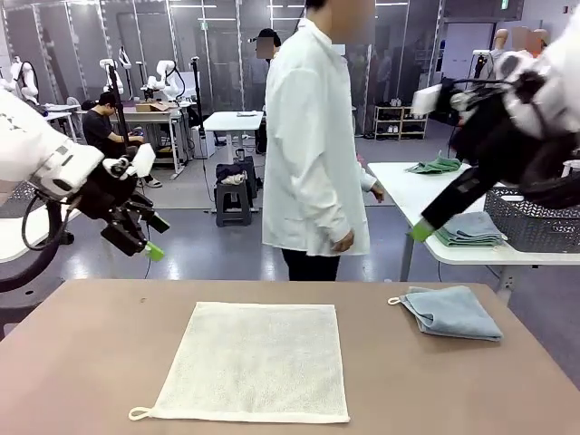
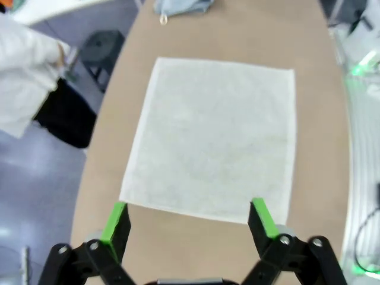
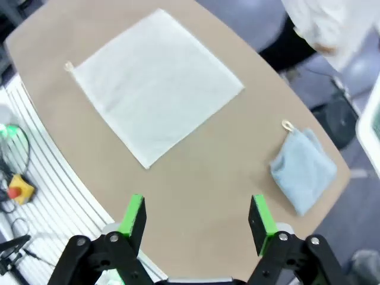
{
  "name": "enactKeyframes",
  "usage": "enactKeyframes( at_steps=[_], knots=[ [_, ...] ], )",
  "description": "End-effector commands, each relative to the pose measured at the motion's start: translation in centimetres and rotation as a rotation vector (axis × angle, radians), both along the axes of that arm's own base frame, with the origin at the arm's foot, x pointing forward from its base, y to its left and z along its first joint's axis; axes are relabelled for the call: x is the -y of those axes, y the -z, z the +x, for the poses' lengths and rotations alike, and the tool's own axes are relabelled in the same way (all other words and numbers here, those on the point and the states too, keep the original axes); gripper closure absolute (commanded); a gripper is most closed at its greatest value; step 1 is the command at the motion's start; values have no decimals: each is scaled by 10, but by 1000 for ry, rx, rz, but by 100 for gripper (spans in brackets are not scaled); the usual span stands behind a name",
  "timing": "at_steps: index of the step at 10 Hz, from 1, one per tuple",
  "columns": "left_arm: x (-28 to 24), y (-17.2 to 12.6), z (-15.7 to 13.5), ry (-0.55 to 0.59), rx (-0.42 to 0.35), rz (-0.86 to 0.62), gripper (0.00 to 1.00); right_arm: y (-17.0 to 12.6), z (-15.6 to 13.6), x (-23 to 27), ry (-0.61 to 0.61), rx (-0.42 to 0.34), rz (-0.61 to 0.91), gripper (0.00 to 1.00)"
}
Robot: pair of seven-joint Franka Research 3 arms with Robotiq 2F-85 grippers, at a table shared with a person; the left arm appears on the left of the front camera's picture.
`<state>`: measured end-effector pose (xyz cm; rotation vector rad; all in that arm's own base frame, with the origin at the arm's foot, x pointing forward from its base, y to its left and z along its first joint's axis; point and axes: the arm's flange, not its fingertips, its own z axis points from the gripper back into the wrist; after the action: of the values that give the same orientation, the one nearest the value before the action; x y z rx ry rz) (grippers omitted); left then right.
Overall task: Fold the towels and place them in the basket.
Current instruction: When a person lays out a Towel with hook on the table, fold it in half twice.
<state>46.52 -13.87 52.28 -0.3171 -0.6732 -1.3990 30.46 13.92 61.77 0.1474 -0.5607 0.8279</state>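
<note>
Layout: cream towel (image 1: 254, 362) flat at centre of table (image 1: 82, 353), blue towel (image 1: 450, 313) folded to its right.
Left gripper (image 1: 156, 237) hangs over the left table edge, fingers spread and empty, arm angled down; the cream towel lies well below its fingertips. Right gripper (image 1: 420, 231) hangs high above the blue towel, fingers spread, empty, arm slanting down from the right. Basket (image 1: 535, 222) stands on the side table (image 1: 399, 186) behind.

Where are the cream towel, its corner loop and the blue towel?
cream towel (image 1: 254, 362), front view, middle of the spread cloth.
corner loop (image 1: 139, 413), front view, the loop at the towel's near left corner.
blue towel (image 1: 453, 313), front view, top face of the folded bundle.
</note>
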Motion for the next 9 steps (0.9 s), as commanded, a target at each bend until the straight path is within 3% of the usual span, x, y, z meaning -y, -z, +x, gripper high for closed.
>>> enactKeyframes(
  at_steps=[1,3,5,7,9],
  knots=[
    [16,-1,-12,-82,-12,86,0,13,19,-29,-5,-7,-25,13],
    [30,-2,-35,-74,-26,174,0,36,15,-65,-169,-52,-91,13],
    [40,2,-56,-60,-29,263,0,62,6,-88,-345,-33,-158,13],
    [56,11,-86,-79,-34,385,0,101,-5,-112,-615,7,-261,13],
    [72,27,-113,-91,-9,439,0,139,-7,-128,-729,-29,-317,13]
  ],
)
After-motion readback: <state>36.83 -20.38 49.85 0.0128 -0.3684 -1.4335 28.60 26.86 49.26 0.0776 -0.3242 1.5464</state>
